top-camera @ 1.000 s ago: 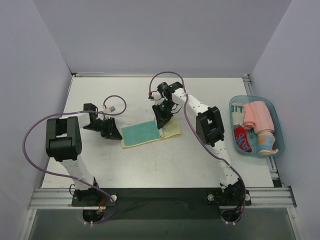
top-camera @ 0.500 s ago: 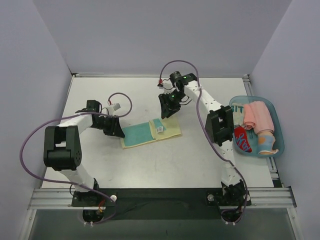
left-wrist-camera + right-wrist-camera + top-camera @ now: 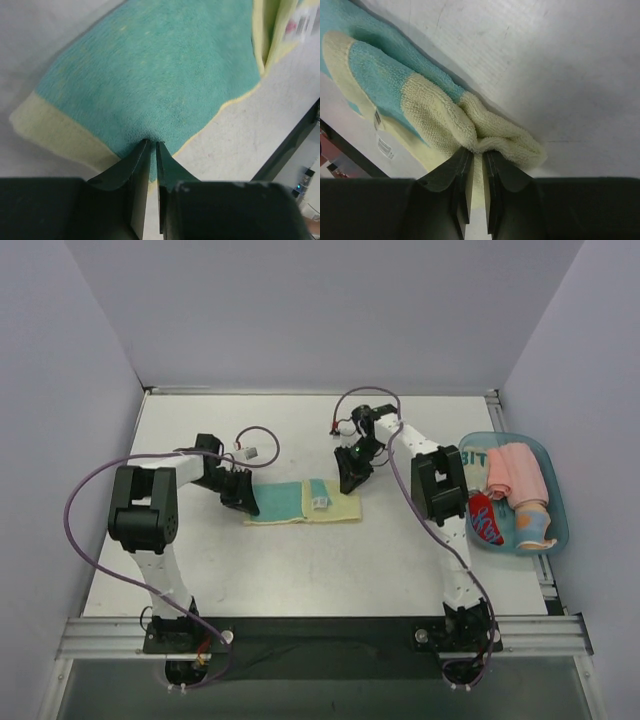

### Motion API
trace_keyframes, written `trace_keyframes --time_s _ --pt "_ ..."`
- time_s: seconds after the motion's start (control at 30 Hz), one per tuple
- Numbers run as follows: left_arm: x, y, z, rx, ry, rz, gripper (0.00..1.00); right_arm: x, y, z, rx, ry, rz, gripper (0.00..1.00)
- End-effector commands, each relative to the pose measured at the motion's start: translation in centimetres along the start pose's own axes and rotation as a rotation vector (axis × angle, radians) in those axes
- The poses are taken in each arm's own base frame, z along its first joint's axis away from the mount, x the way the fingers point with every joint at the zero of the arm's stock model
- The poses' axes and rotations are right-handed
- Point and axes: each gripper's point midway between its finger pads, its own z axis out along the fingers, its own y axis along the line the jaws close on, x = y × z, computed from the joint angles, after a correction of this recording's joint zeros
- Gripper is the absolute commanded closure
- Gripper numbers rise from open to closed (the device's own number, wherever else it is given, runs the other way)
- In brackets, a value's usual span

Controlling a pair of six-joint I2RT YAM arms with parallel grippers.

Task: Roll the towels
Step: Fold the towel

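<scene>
We hold the yellow-and-teal towel (image 3: 292, 502) lengthwise between both tools: left tool (image 3: 152, 144) clamped on its left end, right tool (image 3: 477, 152) on its bunched right end.

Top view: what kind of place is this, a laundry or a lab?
Most likely a robot test bench in a lab: a left arm and right arm bolted to a metal rail, a white table boxed by plain walls, one towel laid out.
</scene>
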Motion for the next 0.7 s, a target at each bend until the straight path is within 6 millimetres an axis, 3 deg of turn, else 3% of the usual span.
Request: trace_keyframes --time_s 0.0,0.03,0.07,0.13,0.17,0.23,0.3,0.37,0.43,0.47,0.5,0.57,0.67 --pt "-4.2 3.9 0.4 -0.133 -0.042 0.121 0.78 3.8 1.7 -1.2 -0.020 0.077 0.001 0.84" --pt "-5.2 4.1 0.5 -0.133 -0.049 0.136 0.78 5.8 1.9 -0.5 -0.031 0.117 0.024 0.84" --pt "-7.8 4.4 0.7 -0.123 -0.078 0.155 0.77 6.5 3.1 -1.2 -0.049 0.110 0.036 0.84" --pt "-10.0 3.8 0.7 -0.074 -0.090 0.166 0.70 8.0 6.2 -1.3 -0.144 0.131 0.037 0.82" --pt "-12.4 3.3 0.4 -0.055 -0.125 0.179 0.66 9.6 7.8 -1.9 -0.184 0.142 0.035 0.80" --pt "-14.4 2.1 -0.4 -0.017 -0.159 0.199 0.56 10.6 11.5 -2.4 -0.279 0.139 -0.015 0.70" --pt "-16.0 0.6 -2.1 -0.011 -0.209 0.252 0.52 10.5 13.2 -4.1 -0.311 0.096 -0.063 0.65" --pt "-15.5 -0.6 -3.7 -0.027 -0.225 0.292 0.52 9.4 13.6 -5.8 -0.333 0.041 -0.074 0.64" --pt "-14.0 -1.0 -4.2 -0.034 -0.214 0.296 0.52 8.4 12.1 -6.5 -0.306 -0.002 -0.065 0.64" --pt "-13.4 -1.9 -5.0 -0.036 -0.224 0.313 0.53 8.2 10.8 -6.0 -0.268 -0.001 -0.048 0.64" --pt "-11.2 -1.5 -4.2 -0.032 -0.190 0.282 0.53 7.7 10.1 -5.9 -0.252 -0.013 -0.044 0.65" --pt "-10.3 -1.7 -4.2 -0.033 -0.200 0.261 0.54 7.2 8.1 -4.8 -0.219 -0.005 -0.012 0.65" --pt "-8.0 -1.2 -2.7 -0.020 -0.166 0.199 0.56 6.5 5.9 -2.9 -0.158 0.006 -0.007 0.66"
